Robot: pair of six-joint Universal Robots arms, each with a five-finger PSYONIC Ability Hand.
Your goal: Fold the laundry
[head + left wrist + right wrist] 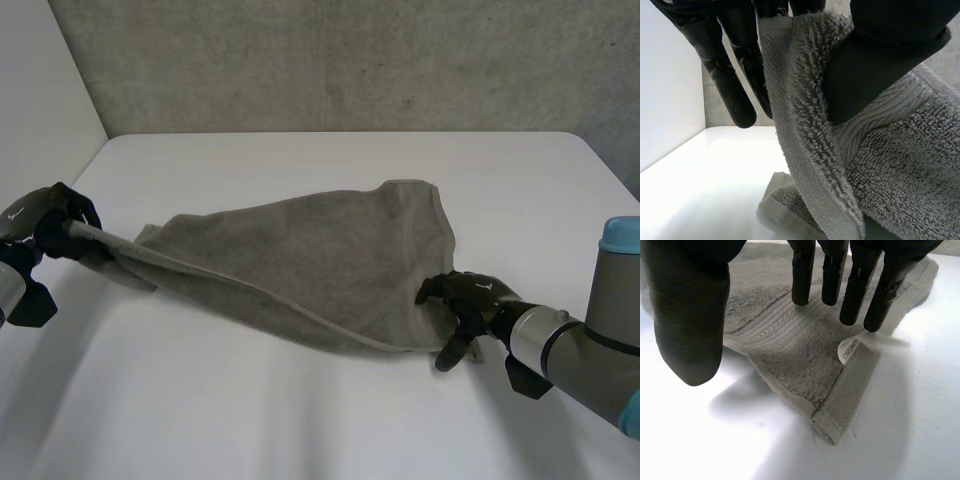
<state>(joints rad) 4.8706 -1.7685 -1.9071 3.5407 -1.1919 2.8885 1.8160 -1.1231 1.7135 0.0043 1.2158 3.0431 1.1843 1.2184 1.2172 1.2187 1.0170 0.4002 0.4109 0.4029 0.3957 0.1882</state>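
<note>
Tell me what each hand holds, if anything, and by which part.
The left hand pinches the grey towel at its left end. The right hand, open over the labelled corner, holds nothing.

A smooth white tabletop [300, 420] with rounded far corners spread out before me. Behind its far edge stood a rough grey concrete wall [350, 60], flecked with darker specks. On my left a plain white side wall [40, 90] rose beside the tabletop and met the grey one.

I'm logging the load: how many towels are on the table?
1: a grey towel across the middle of the table, one end pinched in the left hand, the near corner at the right hand. Its folds could hide another.
</note>
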